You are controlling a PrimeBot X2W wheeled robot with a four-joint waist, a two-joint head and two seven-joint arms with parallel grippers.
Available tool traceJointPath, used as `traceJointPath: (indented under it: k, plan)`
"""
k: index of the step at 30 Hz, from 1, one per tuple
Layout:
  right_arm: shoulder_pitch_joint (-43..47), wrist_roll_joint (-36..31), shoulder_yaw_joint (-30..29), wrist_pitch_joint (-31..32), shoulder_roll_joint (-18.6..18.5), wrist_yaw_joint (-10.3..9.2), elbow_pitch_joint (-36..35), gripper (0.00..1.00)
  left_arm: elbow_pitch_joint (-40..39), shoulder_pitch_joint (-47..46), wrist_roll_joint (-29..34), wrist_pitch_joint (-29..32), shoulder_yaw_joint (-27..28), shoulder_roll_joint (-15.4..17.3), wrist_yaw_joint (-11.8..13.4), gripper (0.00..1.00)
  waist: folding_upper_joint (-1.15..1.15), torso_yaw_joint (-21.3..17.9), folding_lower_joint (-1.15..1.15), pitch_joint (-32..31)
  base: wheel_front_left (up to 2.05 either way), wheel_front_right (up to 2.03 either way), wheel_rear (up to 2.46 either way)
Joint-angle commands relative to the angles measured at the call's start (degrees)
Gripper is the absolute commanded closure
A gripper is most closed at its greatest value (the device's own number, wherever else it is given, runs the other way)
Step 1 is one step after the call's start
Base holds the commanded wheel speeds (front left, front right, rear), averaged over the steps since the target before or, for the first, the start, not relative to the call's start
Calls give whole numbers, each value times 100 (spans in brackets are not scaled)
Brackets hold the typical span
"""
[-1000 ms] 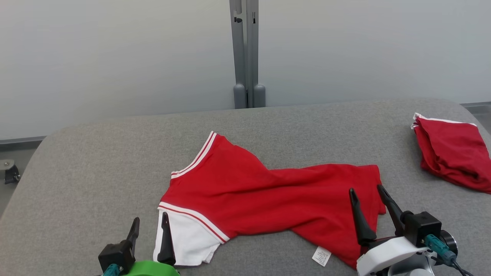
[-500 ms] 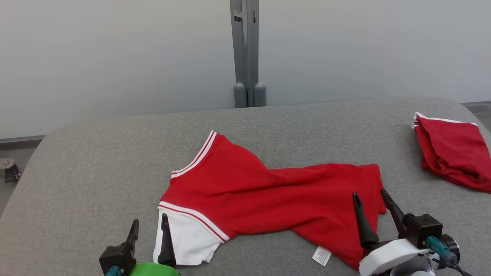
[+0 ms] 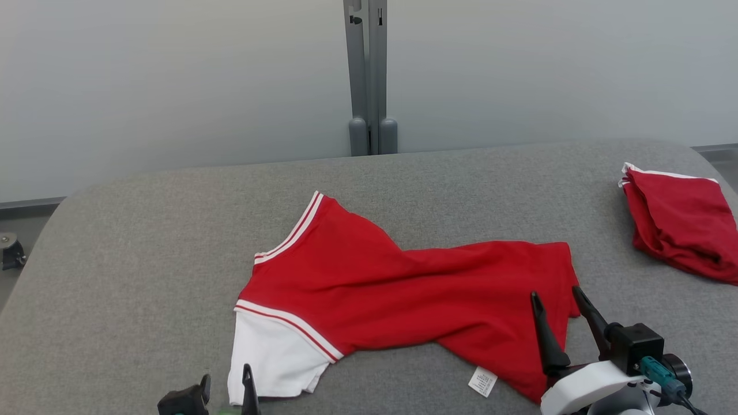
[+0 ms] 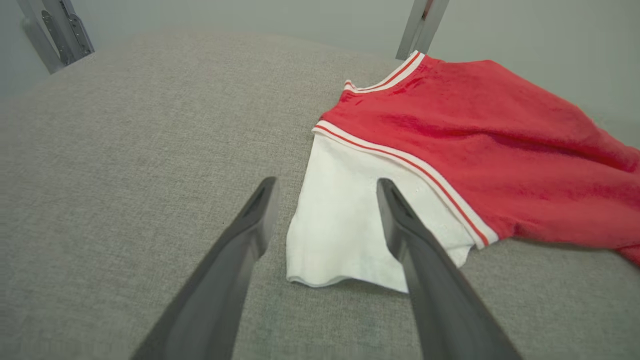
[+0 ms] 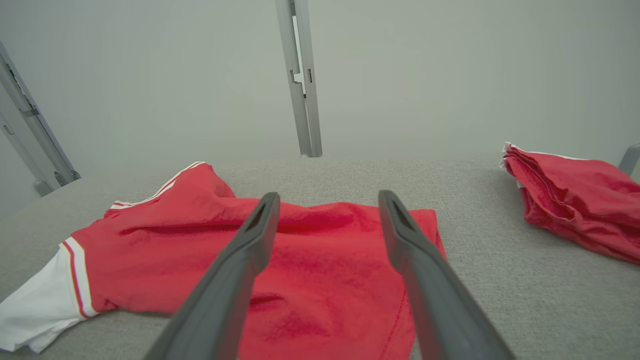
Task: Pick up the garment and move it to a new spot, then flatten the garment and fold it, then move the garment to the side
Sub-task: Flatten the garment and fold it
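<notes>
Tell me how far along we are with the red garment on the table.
Done: nothing certain. The red garment lies unfolded and twisted mid-way across the grey table; a second red garment sits bundled at the right edge. In hand: both jaws stand open and empty, left gripper at the white sleeve, right gripper above the hem end. Left: probably grasping and moving, then flattening, folding and setting aside.

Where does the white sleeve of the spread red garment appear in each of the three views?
Head view: the white sleeve is at the lower left, near the bottom edge.
Left wrist view: the white sleeve is in the middle, slightly low.
Right wrist view: the white sleeve is in the bottom left corner.
Shared landmark: the striped neck edge, lying beyond the sleeve.
</notes>
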Motion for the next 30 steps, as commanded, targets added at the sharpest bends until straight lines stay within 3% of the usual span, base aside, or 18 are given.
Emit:
traceJointPath:
  k: [1, 5, 14, 16, 17, 19, 20, 23, 30]
  plan:
    - [85, -22, -7, -16, -10, -9, 19, 0, 137, -12, -102, 99, 40, 17, 69, 0, 0, -30, 0, 41, 0, 0, 0]
    - [81, -48, -11, -16, -10, -9, 45, 0, 519, -173, -350, 262, 130, 18, 125, 0, 0, -87, 0, 107, 0, 0, 0]
    - [249, -143, -61, -16, -10, -9, 472, 0, 1322, -592, -587, 324, 128, 19, -15, 0, 0, -228, 0, 233, 0, 0, 0]
    - [322, -31, -90, 30, -9, -9, 690, 0, 1441, -644, -649, 328, 91, 20, -40, 11, 0, -248, 0, 254, 0, 0, 0]
    - [343, 53, -95, 51, -8, -9, 802, 0, 1505, -671, -689, 323, 67, 19, -60, 29, 0, -258, 0, 266, 0, 0, 0]
    - [363, 187, -87, 72, -8, -9, 1012, 0, 1613, -715, -742, 300, 32, 19, -73, 56, 0, -275, 0, 291, 0, 0, 0]
    - [361, 254, -64, 68, -8, -9, 1096, 0, 1660, -735, -770, 289, 21, 19, -92, 60, 0, -281, 0, 301, 0, 0, 0]
    - [254, 430, 104, 44, -4, -9, 1369, 0, 1795, -796, -836, 249, -29, 15, -123, 100, 0, -296, 0, 332, 0, 0, 0]
    - [-58, 838, 507, 20, -6, -9, 2039, 0, 1963, -982, -921, 85, -125, 17, -162, 100, 0, -220, 0, 381, 0, 0, 0]
